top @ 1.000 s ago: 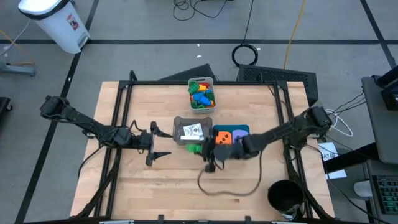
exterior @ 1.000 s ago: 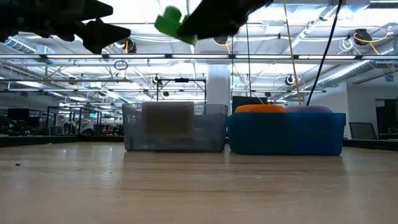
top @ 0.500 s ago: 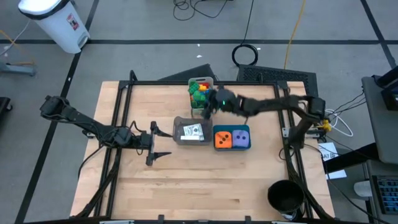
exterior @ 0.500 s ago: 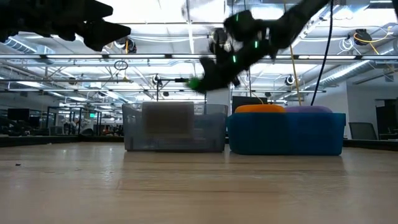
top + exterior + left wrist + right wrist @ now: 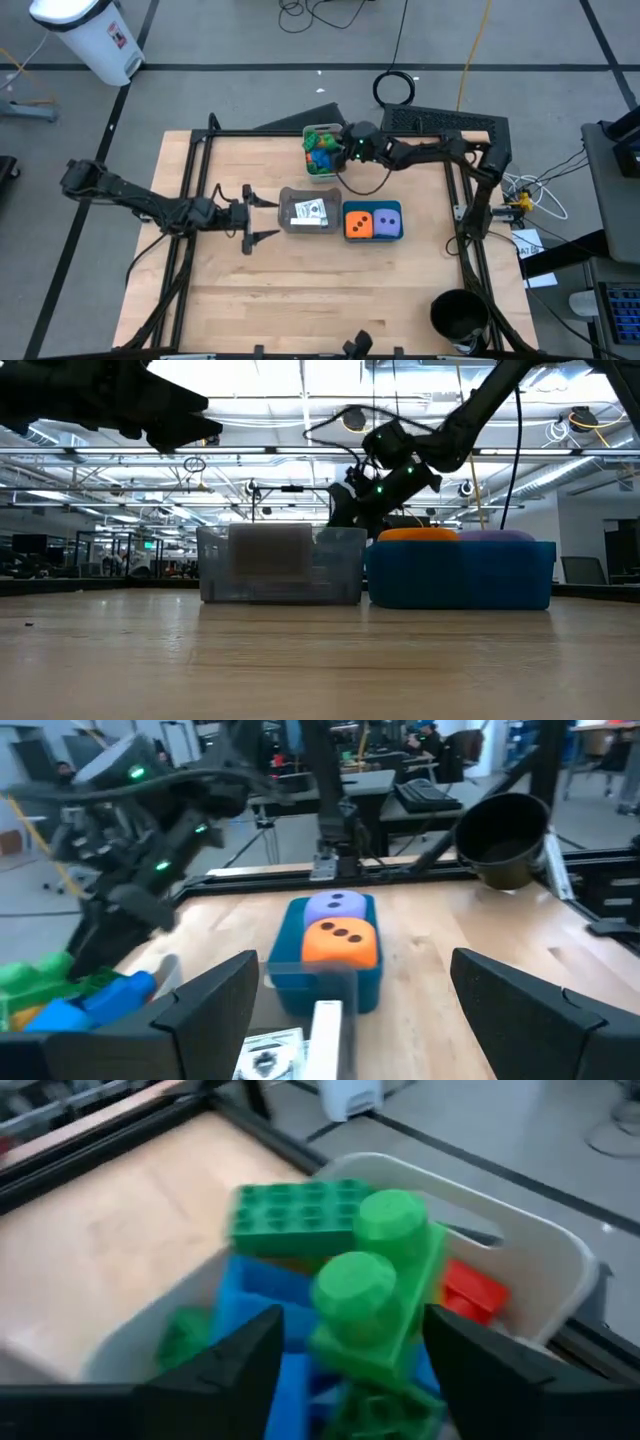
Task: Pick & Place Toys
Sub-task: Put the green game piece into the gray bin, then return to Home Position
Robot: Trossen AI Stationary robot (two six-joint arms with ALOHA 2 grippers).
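At the table's far middle a pale bin [image 5: 323,150] holds bright bricks. My right gripper [image 5: 341,150] hangs over its right side, pointing a little downward. In the right wrist view a green two-stud brick [image 5: 375,1300] sits on the brick pile, tilted, between the gripper's [image 5: 352,1325] spread fingers. A blue brick [image 5: 255,1295] and a flat green brick [image 5: 300,1215] lie beside it. My left gripper [image 5: 250,215] stands open and level, left of the grey bin [image 5: 310,212], with nothing between its fingers. My right gripper stands with one finger on either side of the green two-stud brick [image 5: 400,1330], coming at it slanting down from the table's right. A gap shows on one side. I cannot tell whether the other finger [image 5: 470,1350] touches it. The brick rests on the bricks below.
A white-edged card [image 5: 309,211] lies in the grey bin. Right of it a teal bin [image 5: 372,236] holds an orange die [image 5: 359,223] and a purple die [image 5: 387,220]. Bare wood lies toward the near edge. A black frame borders the table.
My right gripper has swung from the near side of the grey bin toward the table's far edge, carrying the green brick, and has come down over the pale bin. The brick now sits on the pile of bricks there.
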